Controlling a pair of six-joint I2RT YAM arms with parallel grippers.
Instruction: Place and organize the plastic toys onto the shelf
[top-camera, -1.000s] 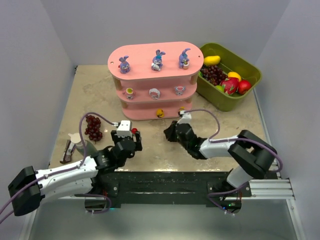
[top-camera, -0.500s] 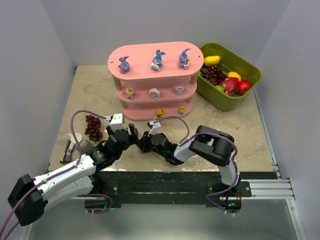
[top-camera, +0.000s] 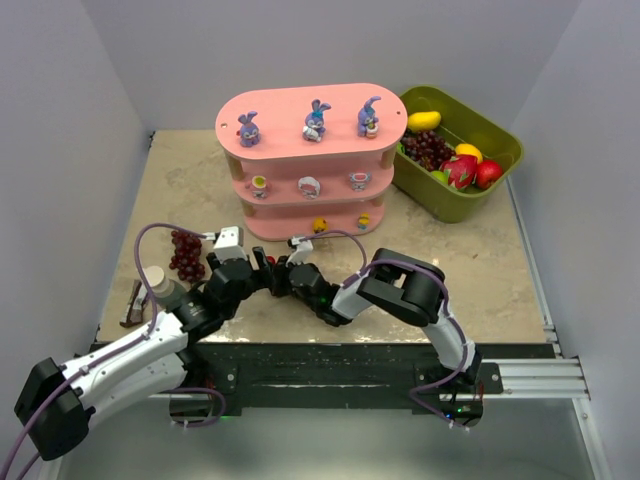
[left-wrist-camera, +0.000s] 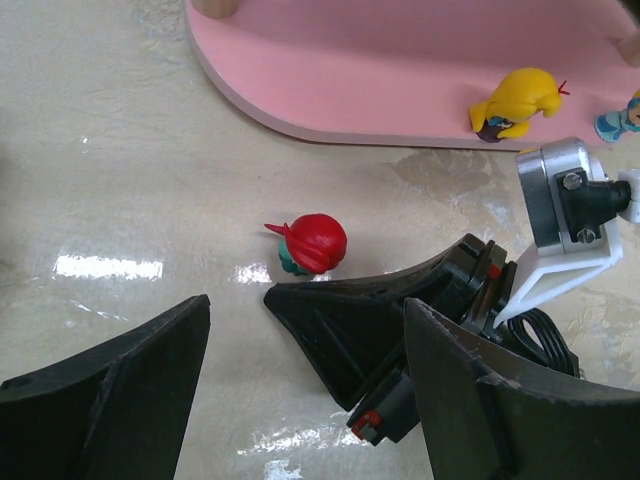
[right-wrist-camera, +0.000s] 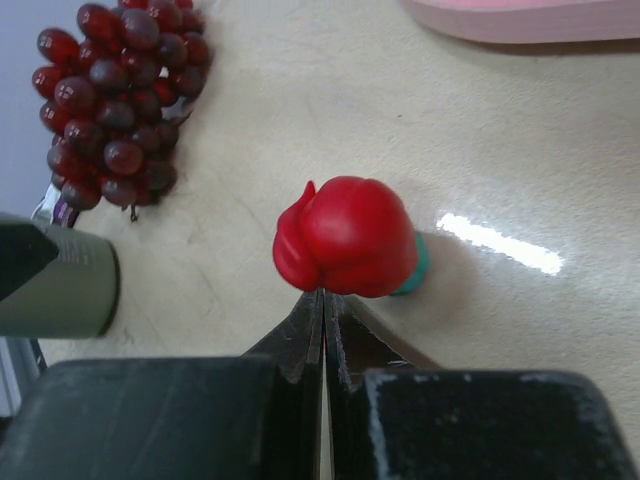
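A small red-haired toy with a teal body (left-wrist-camera: 312, 243) stands on the table in front of the pink shelf (top-camera: 300, 108). It also shows in the right wrist view (right-wrist-camera: 350, 235). My right gripper (right-wrist-camera: 322, 297) is shut, its tip touching the toy's near side. My left gripper (left-wrist-camera: 307, 305) is open, held above the table just left of the toy. In the top view both grippers, left (top-camera: 257, 266) and right (top-camera: 276, 277), meet there and partly hide the toy. Three purple bunnies (top-camera: 317, 119) stand on top, three pink-white toys (top-camera: 308, 185) on the middle board, two yellow-orange toys (top-camera: 320, 225) on the bottom.
An olive bin (top-camera: 470, 205) with fake fruit stands right of the shelf. A dark red grape bunch (top-camera: 186, 253) lies left of the grippers, also in the right wrist view (right-wrist-camera: 115, 100). A small bottle (top-camera: 160, 285) and a dark object (top-camera: 133, 300) lie at the near left.
My right arm has swung left across the table from the shelf's front to the red toy. My left gripper has shifted slightly left and forward, meeting it there.
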